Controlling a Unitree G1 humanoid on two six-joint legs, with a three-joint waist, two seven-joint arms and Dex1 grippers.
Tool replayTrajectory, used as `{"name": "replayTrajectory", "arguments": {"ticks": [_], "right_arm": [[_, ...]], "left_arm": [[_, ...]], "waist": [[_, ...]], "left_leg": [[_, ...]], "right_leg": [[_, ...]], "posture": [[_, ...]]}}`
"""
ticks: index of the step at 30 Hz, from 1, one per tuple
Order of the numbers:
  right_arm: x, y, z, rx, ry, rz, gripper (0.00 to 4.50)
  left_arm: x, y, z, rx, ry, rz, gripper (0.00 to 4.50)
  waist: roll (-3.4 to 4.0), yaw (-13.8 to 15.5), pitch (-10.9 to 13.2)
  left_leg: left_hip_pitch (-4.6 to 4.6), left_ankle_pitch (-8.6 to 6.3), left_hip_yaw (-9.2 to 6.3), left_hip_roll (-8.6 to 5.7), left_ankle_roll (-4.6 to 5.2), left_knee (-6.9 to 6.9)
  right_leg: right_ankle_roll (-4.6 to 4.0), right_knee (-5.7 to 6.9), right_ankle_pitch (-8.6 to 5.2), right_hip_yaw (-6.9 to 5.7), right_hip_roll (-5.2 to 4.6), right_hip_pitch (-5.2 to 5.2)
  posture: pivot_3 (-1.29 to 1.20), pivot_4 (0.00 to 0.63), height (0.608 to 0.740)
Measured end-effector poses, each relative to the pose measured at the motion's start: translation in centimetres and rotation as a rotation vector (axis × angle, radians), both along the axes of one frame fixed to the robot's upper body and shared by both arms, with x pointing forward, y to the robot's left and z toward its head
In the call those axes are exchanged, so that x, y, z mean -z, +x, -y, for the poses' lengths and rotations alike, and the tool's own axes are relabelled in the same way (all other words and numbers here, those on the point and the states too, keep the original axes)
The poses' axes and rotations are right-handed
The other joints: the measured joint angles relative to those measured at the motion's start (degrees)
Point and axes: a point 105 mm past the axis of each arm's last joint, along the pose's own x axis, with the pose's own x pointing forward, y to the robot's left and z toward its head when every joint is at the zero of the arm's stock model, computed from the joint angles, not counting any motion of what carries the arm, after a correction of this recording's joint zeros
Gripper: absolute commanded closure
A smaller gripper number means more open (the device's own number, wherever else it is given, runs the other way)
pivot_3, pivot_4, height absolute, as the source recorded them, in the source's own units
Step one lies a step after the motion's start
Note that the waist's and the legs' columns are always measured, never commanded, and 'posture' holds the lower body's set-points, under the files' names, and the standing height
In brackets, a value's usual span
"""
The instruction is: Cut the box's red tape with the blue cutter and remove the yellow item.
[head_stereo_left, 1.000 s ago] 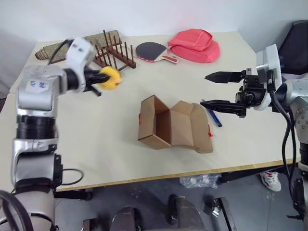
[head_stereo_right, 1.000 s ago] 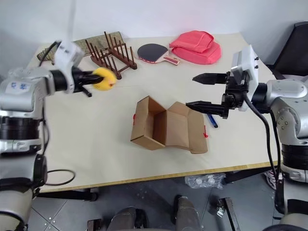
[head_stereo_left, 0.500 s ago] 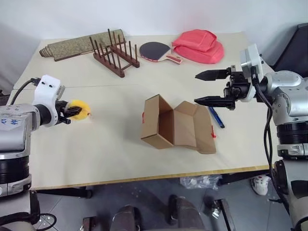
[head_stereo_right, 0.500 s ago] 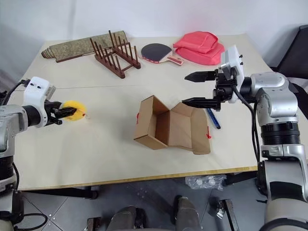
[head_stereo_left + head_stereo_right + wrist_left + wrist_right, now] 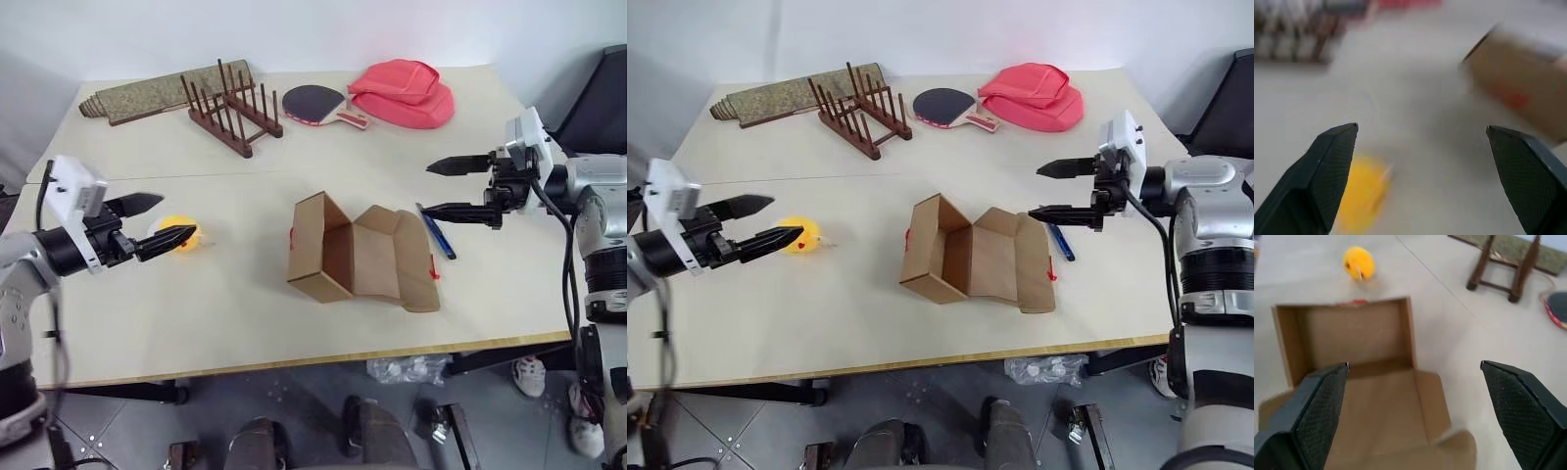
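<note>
Black fingers spread wide on your left gripper (image 5: 155,219), level over the table (image 5: 245,313), with the yellow item (image 5: 181,235) lying free just beyond its tips. Your right gripper (image 5: 460,188) gapes too, beside the open box (image 5: 358,259); the cutter (image 5: 436,233) lies under it.

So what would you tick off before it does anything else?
1. Yellow item out of the box and resting on the table: ok.
2. Left claw open, clear of the yellow item: ok.
3. Right claw open, holding nothing: ok.
4. Box lying open, nothing seen inside: ok.
5. Blue cutter lying on the table beside the box: ok.
6. Red tape fully cut: cannot tell.
</note>
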Motion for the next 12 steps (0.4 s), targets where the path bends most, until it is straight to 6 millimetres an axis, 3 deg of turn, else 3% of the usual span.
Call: {"name": "replayTrajectory", "arguments": {"ticks": [2, 3, 6, 9, 12], "right_arm": [[1.0, -0.1, 2.2, 0.053, -0.046, -0.010, 0.00], [2.4, -0.2, 4.3, 0.115, -0.082, -0.042, 0.00], [7.0, -1.1, 8.2, 0.224, -0.181, -0.141, 0.00], [9.7, -1.7, 9.4, 0.232, -0.274, -0.183, 0.00], [9.9, -1.4, 9.4, 0.239, -0.281, -0.168, 0.00]], "left_arm": [[0.8, -1.6, 0.7, 0.028, 0.048, 0.084, 0.04], [2.4, -2.6, 0.8, 0.059, 0.069, 0.041, 0.04], [6.6, -4.6, -0.2, 0.108, 0.068, -0.092, 0.04], [8.3, -5.7, -1.6, 0.132, 0.105, -0.145, 0.04], [9.1, -5.8, -2.8, 0.124, 0.110, -0.182, 0.04]], "waist": [[0.04, -0.1, 0.0], [0.04, -0.2, 0.0], [0.08, -0.4, 0.0], [0.25, -1.0, 0.1], [0.26, -1.7, 0.1]], "left_leg": [[0.10, -0.01, 0.02, -0.03, -0.01, -0.12], [0.12, -0.01, 0.02, -0.03, -0.02, -0.16], [0.11, 0.00, 0.07, 0.01, 0.00, -0.12], [0.25, 0.04, 0.20, 0.00, 0.02, 0.00], [0.69, 0.05, 0.05, 0.02, 0.01, -0.04]], "right_leg": [[0.00, -0.01, 0.00, 0.01, 0.00, 0.02], [0.00, -0.01, 0.00, -0.02, 0.01, 0.02], [-0.07, -0.06, -0.04, -0.01, 0.06, 0.02], [-0.08, -0.01, -0.04, 0.22, 0.03, 0.02], [-0.16, 0.10, -0.08, 0.49, 0.01, 0.16]], "posture": [[0.00, 0.150, 0.740], [0.00, 0.150, 0.740], [0.00, 0.150, 0.740], [0.00, 0.150, 0.740], [0.00, 0.150, 0.740]]}}
